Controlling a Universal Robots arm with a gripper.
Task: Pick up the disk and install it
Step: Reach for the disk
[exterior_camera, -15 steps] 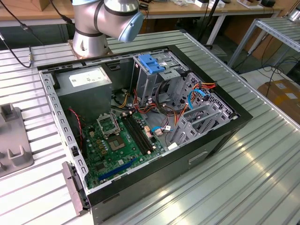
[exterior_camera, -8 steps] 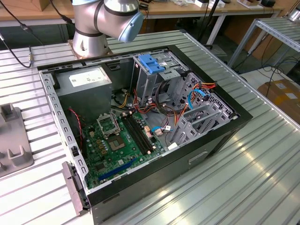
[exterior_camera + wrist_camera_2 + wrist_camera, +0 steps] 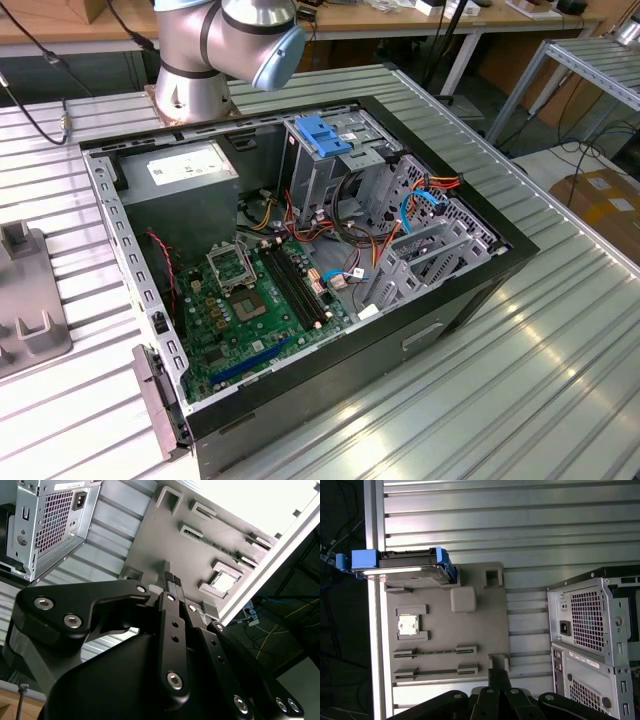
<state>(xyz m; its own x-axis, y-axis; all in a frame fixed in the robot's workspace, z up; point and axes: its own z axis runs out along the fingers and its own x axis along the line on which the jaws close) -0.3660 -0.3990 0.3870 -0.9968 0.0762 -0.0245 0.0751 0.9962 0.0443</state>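
Note:
The disk (image 3: 405,569), a slim drive in a bright blue carrier frame, rests at a corner of a grey fixture plate (image 3: 470,645) in the first wrist view. My gripper (image 3: 498,679) hovers over the plate's opposite edge, well apart from the disk. Its black fingers (image 3: 172,582) are pressed together with nothing between them, so it is shut and empty. In the second wrist view the fingertips point at the grey plate (image 3: 165,535).
An open computer case (image 3: 300,260) lies on the ribbed metal table (image 3: 520,370), with a motherboard (image 3: 255,300), drive cage and a broad blue bracket (image 3: 325,135) inside. Its rear panel (image 3: 590,630) is beside the plate. A small chip (image 3: 407,626) sits in a plate recess.

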